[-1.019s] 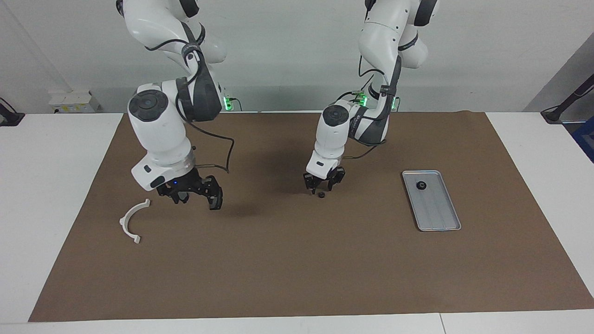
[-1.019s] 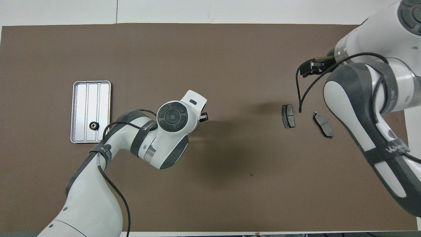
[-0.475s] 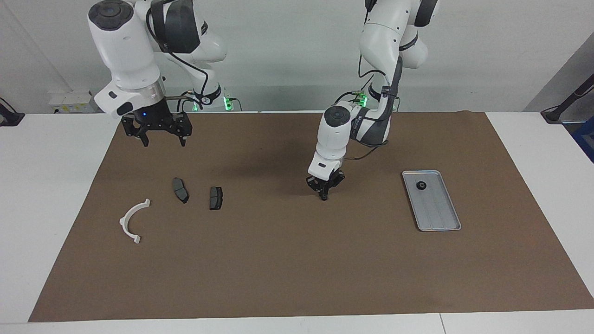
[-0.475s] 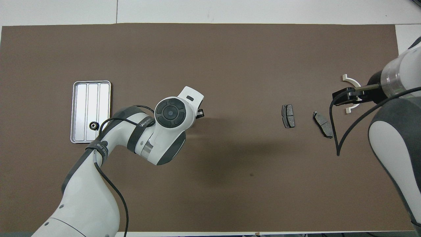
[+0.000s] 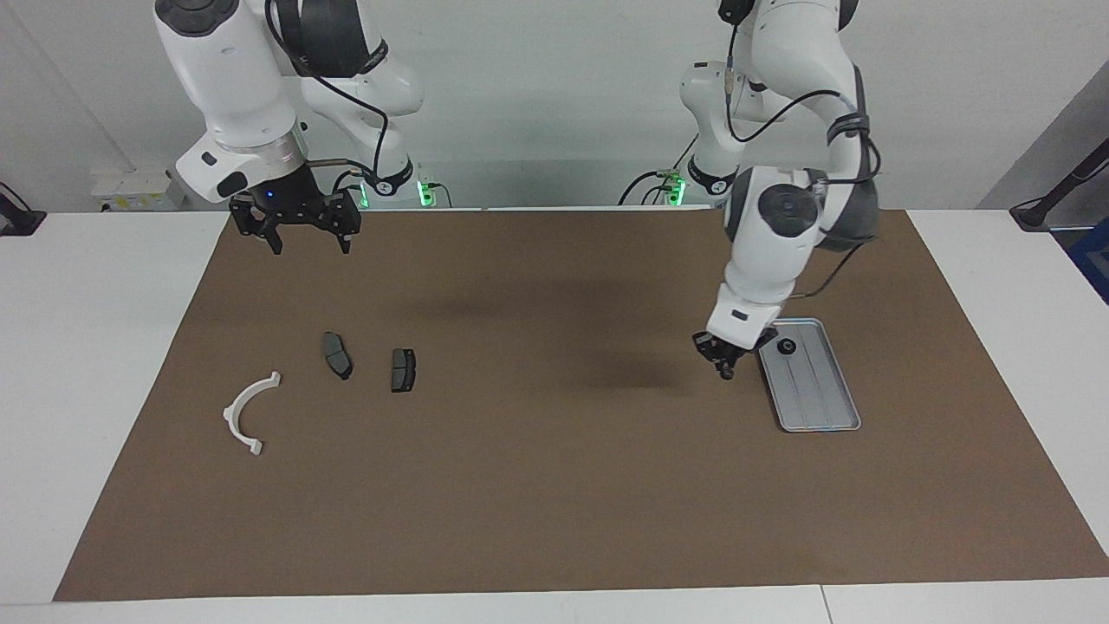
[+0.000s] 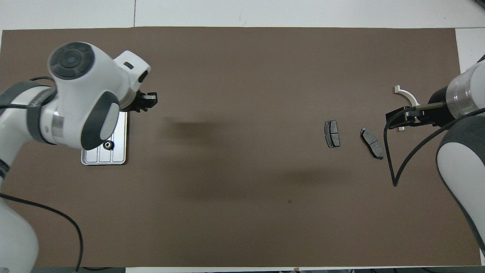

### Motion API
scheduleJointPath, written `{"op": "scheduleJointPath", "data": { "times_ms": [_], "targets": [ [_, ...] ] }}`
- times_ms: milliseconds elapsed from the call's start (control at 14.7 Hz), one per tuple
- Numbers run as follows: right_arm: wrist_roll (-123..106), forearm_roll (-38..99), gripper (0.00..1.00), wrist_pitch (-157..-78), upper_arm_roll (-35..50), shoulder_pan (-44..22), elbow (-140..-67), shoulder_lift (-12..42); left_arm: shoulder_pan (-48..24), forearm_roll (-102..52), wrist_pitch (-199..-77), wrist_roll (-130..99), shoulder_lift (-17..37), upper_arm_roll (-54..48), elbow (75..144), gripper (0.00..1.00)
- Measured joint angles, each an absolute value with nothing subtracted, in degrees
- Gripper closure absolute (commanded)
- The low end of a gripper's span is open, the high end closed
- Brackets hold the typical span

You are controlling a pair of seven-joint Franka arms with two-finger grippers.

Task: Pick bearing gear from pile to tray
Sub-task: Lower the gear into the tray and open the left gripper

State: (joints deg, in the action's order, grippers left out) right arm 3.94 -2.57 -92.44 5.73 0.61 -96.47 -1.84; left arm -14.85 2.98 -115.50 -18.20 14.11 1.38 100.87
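Grey brake pads (image 5: 368, 362) and a white bracket (image 5: 247, 411) (well apart from the tray (image 5: 819, 407)) lay undisturbed; my left hand (image 5: 724, 372) clenched a small dark piece, right hand (image 5: 299, 241) released.

Brown mat (image 5: 554, 485) over a white table (image 5: 95, 347). Silver-grey ridged tray (image 5: 823, 407) carries a small black round piece (image 5: 786, 347). Two dark grey brake pads (image 5: 336, 354), a white half-ring bracket (image 5: 245, 413). White arms with dark grey joints, black grippers.
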Motion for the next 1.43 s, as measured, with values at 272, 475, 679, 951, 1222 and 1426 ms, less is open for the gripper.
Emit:
{"op": "scheduleJointPath", "data": {
  "times_ms": [272,475,679,951,1222,1426],
  "targets": [
    [4.4,0.2,0.0,-91.2,9.7,3.9,-94.7,-1.9,-3.7,0.4,-115.1,-0.9,13.5,1.5,102.0,1.0],
    [5.6,1.7,0.0,-91.1,10.3,4.8,-94.3,-1.9,1.2,0.1,-120.4,5.8,13.3,1.5,107.0,1.0],
    [5.8,1.8,0.0,-91.1,10.3,4.9,-94.3,-1.9,1.8,0.0,-126.9,6.6,13.3,1.2,113.0,1.0],
    [5.9,1.8,0.0,-91.1,10.3,4.9,-94.2,-1.9,1.7,0.0,-131.1,6.6,13.3,0.6,116.1,1.0],
    [5.9,1.8,0.0,-91.1,10.3,4.9,-94.1,-2.0,0.4,0.0,-135.6,4.7,13.8,0.3,118.2,1.0],
    [5.9,1.8,0.0,-91.1,10.3,4.9,-94.1,-2.1,-0.8,0.0,-136.8,3.3,14.4,0.2,118.7,1.0]
  ]
}}
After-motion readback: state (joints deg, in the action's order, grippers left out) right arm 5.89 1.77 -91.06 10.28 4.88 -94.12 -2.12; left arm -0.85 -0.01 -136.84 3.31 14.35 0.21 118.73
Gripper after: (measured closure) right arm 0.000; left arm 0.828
